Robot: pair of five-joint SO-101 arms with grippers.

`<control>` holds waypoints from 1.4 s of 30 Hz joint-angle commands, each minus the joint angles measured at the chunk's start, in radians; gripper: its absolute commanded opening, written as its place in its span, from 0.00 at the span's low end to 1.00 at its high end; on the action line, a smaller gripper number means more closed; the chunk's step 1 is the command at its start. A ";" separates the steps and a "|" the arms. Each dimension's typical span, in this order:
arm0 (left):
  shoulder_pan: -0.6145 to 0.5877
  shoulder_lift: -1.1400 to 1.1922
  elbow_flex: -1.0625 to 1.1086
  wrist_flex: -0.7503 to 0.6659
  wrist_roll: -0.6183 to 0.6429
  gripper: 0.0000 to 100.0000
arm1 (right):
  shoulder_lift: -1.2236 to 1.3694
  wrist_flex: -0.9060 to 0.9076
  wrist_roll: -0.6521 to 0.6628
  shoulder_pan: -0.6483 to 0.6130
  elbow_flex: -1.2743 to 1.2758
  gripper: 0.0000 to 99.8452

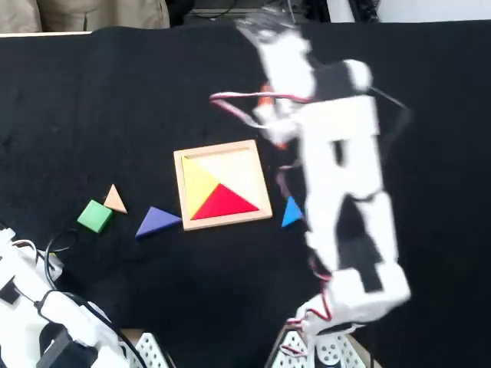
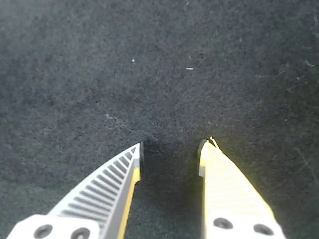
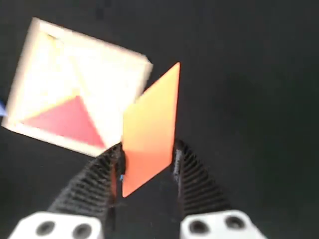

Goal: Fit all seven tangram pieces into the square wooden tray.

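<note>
The square wooden tray [image 1: 224,145] lies mid-table with a yellow triangle [image 1: 198,184] and a red triangle [image 1: 224,201] in it. Left of the tray lie a green square [image 1: 94,216], a small tan triangle [image 1: 115,199] and a violet-blue triangle [image 1: 157,221]. A blue triangle [image 1: 291,212] lies right of the tray. My right gripper [image 3: 147,149] is shut on an orange parallelogram [image 3: 149,119], held flat in the air beside the tray [image 3: 89,41]. The red triangle [image 3: 65,122] shows there too. My left gripper [image 2: 172,152] is open over bare cloth.
A black cloth covers the table. The white right arm [image 1: 341,176] stretches from the front edge past the tray's right side. The left arm [image 1: 38,314] is folded at the front left corner. Cables [image 1: 238,103] hang near the tray's far right corner.
</note>
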 commanded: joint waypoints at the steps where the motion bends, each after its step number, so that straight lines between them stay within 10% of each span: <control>1: -0.005 0.002 -0.002 -0.014 0.005 0.20 | -0.087 -0.158 0.075 0.184 0.257 0.02; 14: -0.010 0.002 -0.002 -0.009 0.003 0.20 | 0.254 -0.485 0.006 0.123 0.341 0.09; 20: -0.007 0.002 -0.002 -0.011 0.003 0.20 | 0.463 -0.450 0.009 0.121 0.216 0.09; 26: -0.005 0.002 -0.002 -0.015 0.003 0.20 | 0.478 -0.267 0.043 0.124 0.077 0.29; 42: -0.005 0.002 -0.002 -0.015 0.003 0.20 | 0.559 -0.170 0.107 0.078 -0.076 0.21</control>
